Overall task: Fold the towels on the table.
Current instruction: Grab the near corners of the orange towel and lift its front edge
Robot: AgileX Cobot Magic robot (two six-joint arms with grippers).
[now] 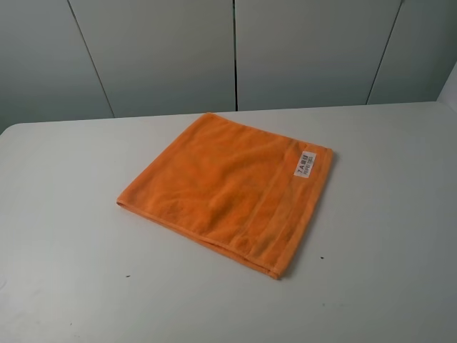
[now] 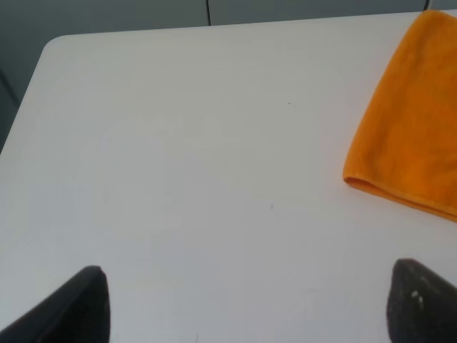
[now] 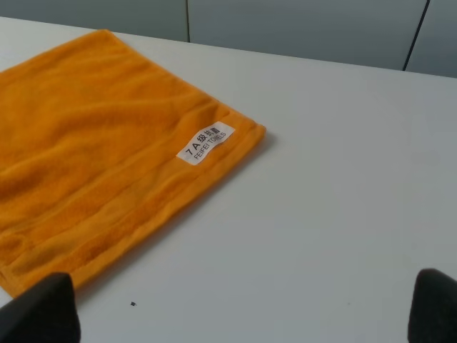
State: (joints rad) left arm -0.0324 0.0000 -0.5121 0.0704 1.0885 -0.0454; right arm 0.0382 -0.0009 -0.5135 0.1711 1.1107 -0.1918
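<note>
Now | white table (image 1: 71, 271), orange towel (image 1: 228, 186) flat | grey panels (image 1: 164, 50) behind | left end effector (image 2: 250, 286), right end effector (image 3: 243, 293) wide

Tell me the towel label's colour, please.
The label is white, dark-lettered; best in right wrist view.

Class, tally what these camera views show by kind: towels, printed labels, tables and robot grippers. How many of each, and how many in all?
Orange towel: 1
White label on the towel: 1
White table: 1
Grippers: 2, the left gripper and the right gripper, both open
Total: 5
</note>
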